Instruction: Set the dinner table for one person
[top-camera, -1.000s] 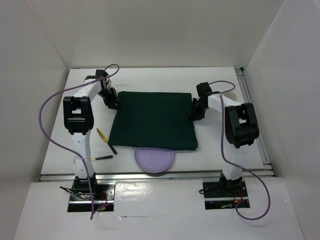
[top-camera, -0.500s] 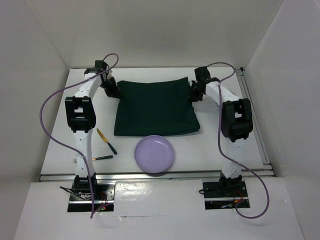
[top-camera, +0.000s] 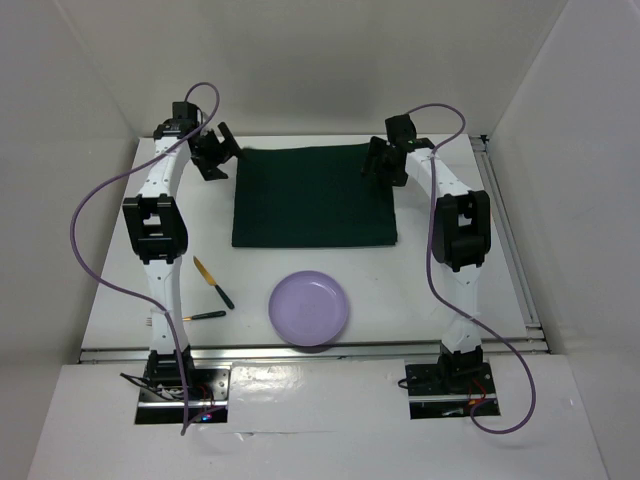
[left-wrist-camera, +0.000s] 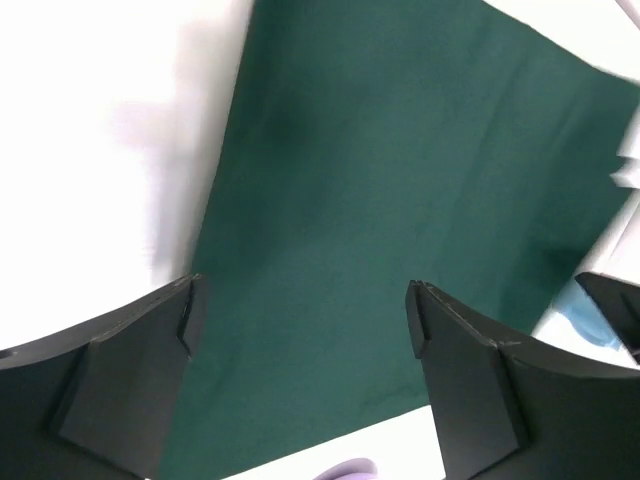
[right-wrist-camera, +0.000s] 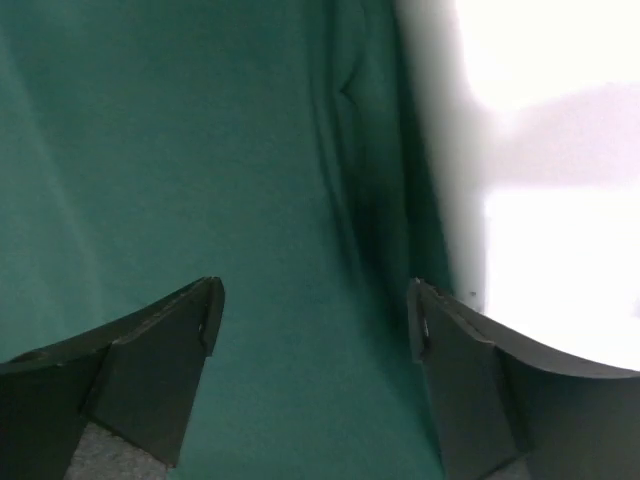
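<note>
Overhead, a dark green cloth mat (top-camera: 312, 200) lay on the large flat white tabletop (top-camera: 450, 290), left pincer (top-camera: 224, 149) and right pincer (top-camera: 373, 160) wide and empty at its far corners; the left wrist view showed smooth cloth, the right a fold (right-wrist-camera: 345, 110) that might rock the round lilac plate (top-camera: 309, 308).

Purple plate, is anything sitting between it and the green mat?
Nothing visible: only bare table lies between the plate and the mat. The two utensils lie off to its left.
</note>
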